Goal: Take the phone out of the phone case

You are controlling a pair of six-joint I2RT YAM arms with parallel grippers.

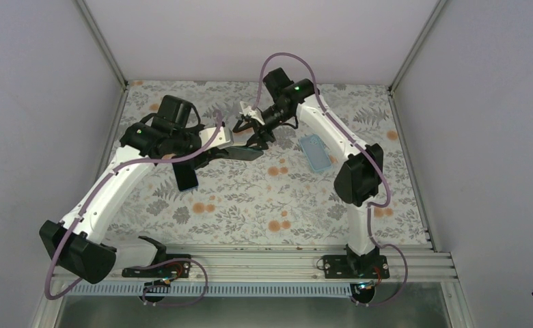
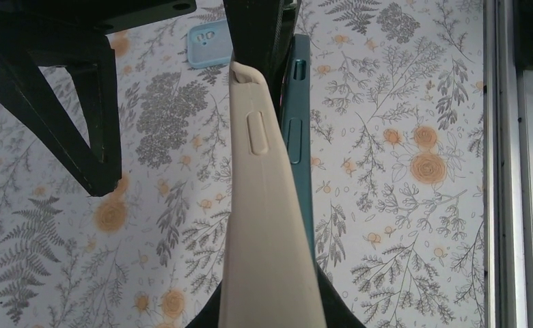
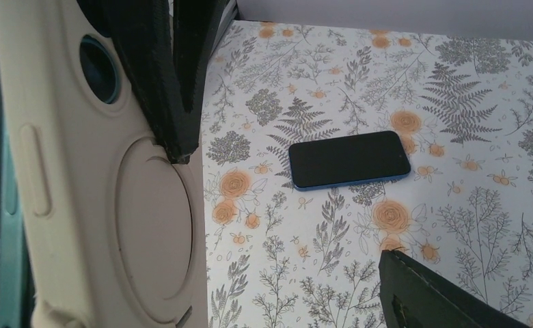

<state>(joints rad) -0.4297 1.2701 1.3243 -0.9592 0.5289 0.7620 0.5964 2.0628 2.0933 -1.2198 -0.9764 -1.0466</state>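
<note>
A floral-printed table (image 1: 264, 205) sits between plain pale walls. From above, the left gripper (image 1: 217, 152) is closed on one end of the beige phone case (image 1: 240, 152), holding it off the table near the middle. The right gripper (image 1: 250, 126) meets the case's other end with its jaws spread wide. A spare blue-edged phone (image 1: 185, 179) lies flat under the left arm, and a light blue case (image 1: 315, 152) lies beside the right arm. In the left wrist view, the beige case rises from between dark fingers at the bottom edge. The teal phone (image 2: 298, 137) shows along its right side, and one right-gripper finger (image 2: 257, 34) touches the case's far tip while the other hangs well apart. In the right wrist view, one black finger (image 3: 175, 89) presses the case's back just beside the camera hole. Its partner (image 3: 441, 294) stands far off, touching nothing.
</note>
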